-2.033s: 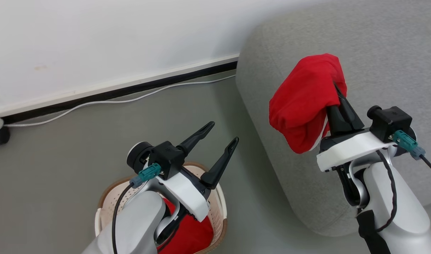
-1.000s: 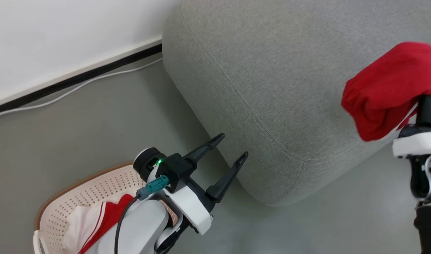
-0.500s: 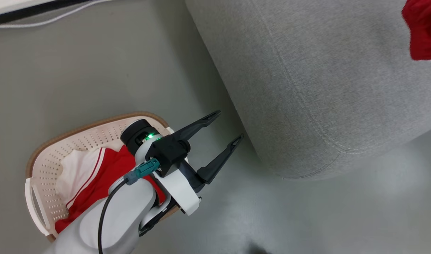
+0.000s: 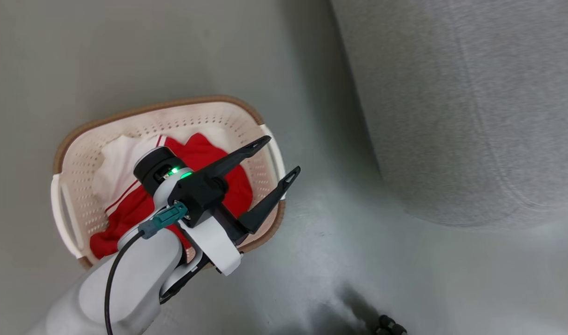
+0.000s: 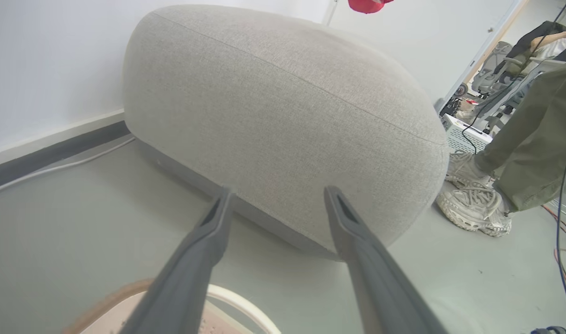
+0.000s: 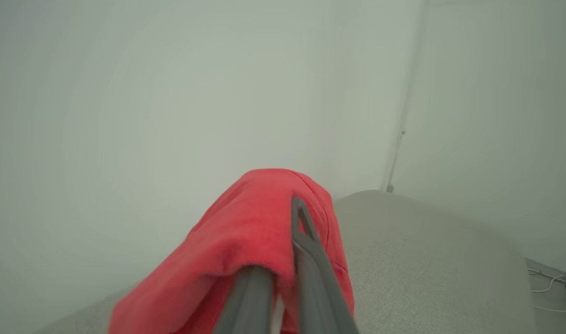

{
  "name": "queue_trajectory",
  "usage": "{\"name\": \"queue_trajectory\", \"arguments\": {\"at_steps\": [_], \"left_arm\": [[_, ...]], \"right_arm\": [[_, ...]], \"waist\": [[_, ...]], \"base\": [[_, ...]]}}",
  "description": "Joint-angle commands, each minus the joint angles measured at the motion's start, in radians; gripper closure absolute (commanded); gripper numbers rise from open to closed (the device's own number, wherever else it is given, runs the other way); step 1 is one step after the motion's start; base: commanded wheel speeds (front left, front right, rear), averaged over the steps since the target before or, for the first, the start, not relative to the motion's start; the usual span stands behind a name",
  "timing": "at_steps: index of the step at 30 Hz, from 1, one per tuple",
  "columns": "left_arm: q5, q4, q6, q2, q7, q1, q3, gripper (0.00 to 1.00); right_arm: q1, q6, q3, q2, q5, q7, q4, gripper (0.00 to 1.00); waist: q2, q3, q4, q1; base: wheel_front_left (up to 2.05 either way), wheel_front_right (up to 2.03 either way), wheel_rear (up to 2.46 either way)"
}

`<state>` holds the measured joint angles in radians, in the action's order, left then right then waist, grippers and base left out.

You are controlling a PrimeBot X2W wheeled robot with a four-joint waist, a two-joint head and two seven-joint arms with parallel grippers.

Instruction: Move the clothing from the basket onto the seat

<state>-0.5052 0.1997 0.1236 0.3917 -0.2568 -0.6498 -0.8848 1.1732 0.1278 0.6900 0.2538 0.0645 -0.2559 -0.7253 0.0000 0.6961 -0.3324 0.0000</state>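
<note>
Seat [image 4: 474, 116], grey woven sofa, rounded end; basket [image 4: 181, 124], cream perforated, brown rim, on the floor near that end, holding red-and-white clothing [image 4: 204, 149]. Second red garment [image 6: 245, 232], pinched in the closed right hand [image 6: 285, 232] above the seat top. Left hand [image 4: 280, 155], fingers spread and empty, over the basket's seat-side rim

seat [image 4: 474, 116] cropped top and right, basket [image 4: 181, 124] partly behind left gripper [image 4: 282, 154], clothing [image 6: 245, 232] hiding 1 tip of right fingers [image 6: 252, 297]

Red clothing [image 6: 245, 241] over and between two dark fingers [image 6: 310, 250], grey seat [image 6: 426, 260] beyond.
</note>
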Motion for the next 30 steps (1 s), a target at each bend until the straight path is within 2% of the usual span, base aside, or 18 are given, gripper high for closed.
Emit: {"name": "queue_trajectory", "arguments": {"at_steps": [1,4,6,9,12,19,20,21,22,30], "left_arm": [[-0.011,-0.033,0.007,0.013,-0.005,-0.025,0.031,0.00],[-0.011,-0.037,0.007,0.019,-0.005,-0.023,0.032,0.00],[-0.010,-0.042,0.007,0.017,-0.005,-0.039,0.022,0.00],[-0.017,-0.033,0.007,0.020,-0.005,-0.026,0.025,0.00],[-0.016,-0.033,0.007,0.020,-0.005,-0.023,0.025,0.00],[-0.016,-0.035,0.007,0.027,-0.005,-0.020,0.037,0.00],[-0.017,-0.035,0.007,0.025,-0.005,-0.021,0.037,0.00],[-0.017,-0.036,0.007,0.021,-0.005,-0.022,0.039,0.00],[-0.016,-0.036,0.007,0.018,-0.005,-0.023,0.039,0.00],[-0.019,-0.030,0.007,-0.017,-0.005,-0.029,0.038,0.00]], "right_arm": [[0.035,0.003,0.037,0.034,0.031,-0.006,0.035,1.00],[0.081,0.003,0.127,0.024,0.081,-0.006,0.075,1.00],[0.063,0.003,0.175,0.065,0.038,-0.006,0.065,1.00],[0.131,0.003,0.233,0.001,0.108,-0.006,0.058,1.00],[0.159,0.003,0.298,-0.022,0.146,-0.006,0.003,1.00],[0.121,0.003,0.311,-0.051,0.188,-0.006,-0.137,1.00],[0.110,0.003,0.308,-0.054,0.186,-0.006,-0.154,0.84],[0.102,0.003,0.305,-0.054,0.178,-0.006,-0.159,0.49],[0.087,0.003,0.290,-0.056,0.176,-0.006,-0.169,0.00],[-0.033,0.003,0.125,-0.046,0.103,-0.006,-0.200,0.00]], "waist": [[0.0000,0.034,0.036,0.0000],[0.0000,0.057,0.055,0.0000],[0.0000,0.090,0.082,0.0000],[0.0000,0.087,0.084,0.0000],[0.0000,0.102,0.094,0.0000],[0.0000,0.116,0.102,0.0000],[0.0000,0.114,0.104,0.0000],[0.0000,0.112,0.106,0.0000],[0.0000,0.108,0.108,0.0000],[0.0000,0.060,0.127,0.0000]], "base": [[0.00,0.00,0.00],[0.00,0.00,0.00],[0.00,0.00,0.00],[0.00,0.00,0.00],[0.00,0.00,0.00],[0.00,0.00,0.00],[0.00,0.00,0.00],[0.00,0.00,0.00],[0.00,0.00,0.00],[0.00,0.00,0.00]]}}
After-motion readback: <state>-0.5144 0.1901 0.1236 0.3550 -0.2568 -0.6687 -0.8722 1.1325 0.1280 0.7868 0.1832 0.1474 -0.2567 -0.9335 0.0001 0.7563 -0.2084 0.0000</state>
